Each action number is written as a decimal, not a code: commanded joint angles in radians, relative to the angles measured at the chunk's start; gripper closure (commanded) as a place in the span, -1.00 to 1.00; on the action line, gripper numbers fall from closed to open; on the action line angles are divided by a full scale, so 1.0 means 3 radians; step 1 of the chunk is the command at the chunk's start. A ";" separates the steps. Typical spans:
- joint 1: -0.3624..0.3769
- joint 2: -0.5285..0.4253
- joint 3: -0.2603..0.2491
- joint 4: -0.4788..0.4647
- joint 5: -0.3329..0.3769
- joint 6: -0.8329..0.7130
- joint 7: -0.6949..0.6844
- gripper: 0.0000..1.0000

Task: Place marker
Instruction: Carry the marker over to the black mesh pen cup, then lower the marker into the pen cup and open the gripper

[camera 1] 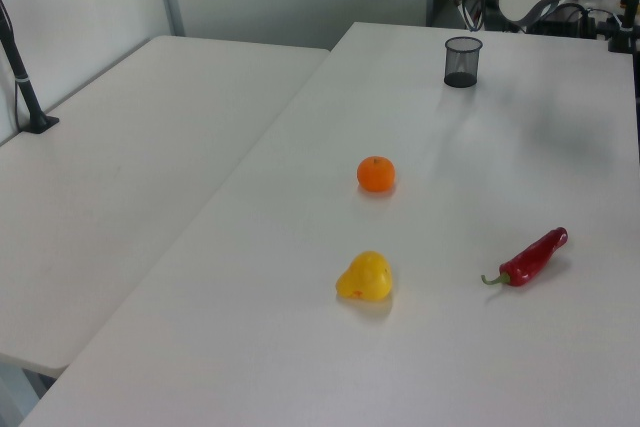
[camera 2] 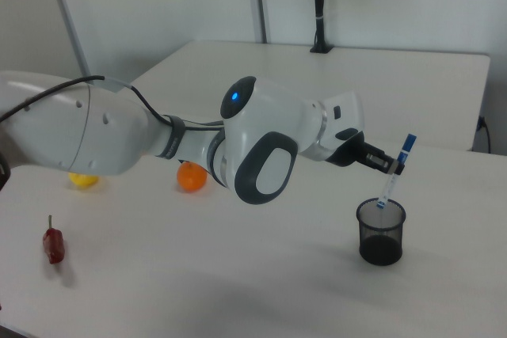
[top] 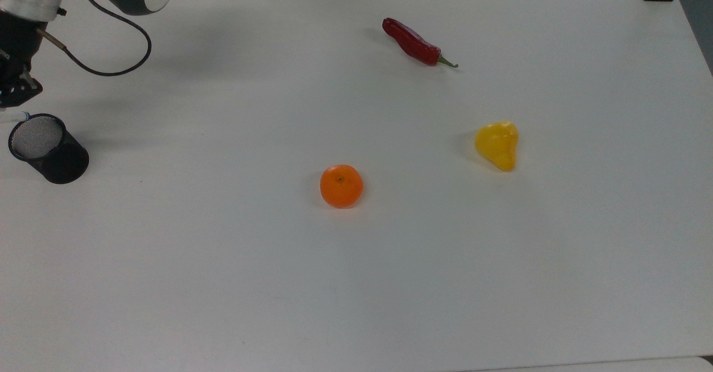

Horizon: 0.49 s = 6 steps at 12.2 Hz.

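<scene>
right view | end effector (camera 2: pixel 394 165) clamped on marker (camera 2: pixel 395 172) | marker tilted, lower tip above mesh cup (camera 2: pixel 381 231) rim

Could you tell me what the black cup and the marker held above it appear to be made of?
The cup looks like black wire mesh, probably metal: in the top view its wall shows a fine see-through grid. The marker looks like smooth plastic, with a white barrel and blue cap. The gripper holds it tilted, its lower end at the cup's mouth.
</scene>
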 commanded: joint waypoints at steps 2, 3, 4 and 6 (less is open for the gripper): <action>-0.0009 0.0280 0.0060 0.0174 0.0099 0.0074 0.0016 1.00; -0.0004 0.0285 0.0081 0.0153 0.0094 0.0079 0.0016 1.00; 0.0001 0.0285 0.0121 0.0107 0.0084 0.0079 0.0011 1.00; 0.0006 0.0270 0.0142 -0.0010 0.0058 0.0074 -0.0019 1.00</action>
